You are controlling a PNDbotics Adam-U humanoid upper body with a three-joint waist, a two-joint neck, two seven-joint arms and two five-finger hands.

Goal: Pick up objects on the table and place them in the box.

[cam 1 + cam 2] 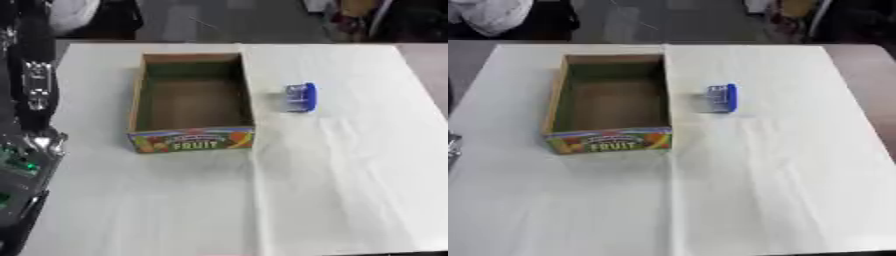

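Table (pixel 780 200) is covered in white cloth, with part of the left arm (pixel 31 100) seen at its left edge, no hand shown, so finger state cannot be told. One box (pixel 194 139), empty, and one blue object (pixel 300 97) just right of it, apart, are counted. The small object could be knocked away or tipped if approached off-centre.

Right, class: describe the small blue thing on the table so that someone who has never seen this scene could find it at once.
Start at the white-covered table, then find the open cardboard box with FRUIT printed on its near wall. Just to the right of the box, apart from it, lies a small blue and clear object. It is the only loose thing on the cloth and the only blue one.
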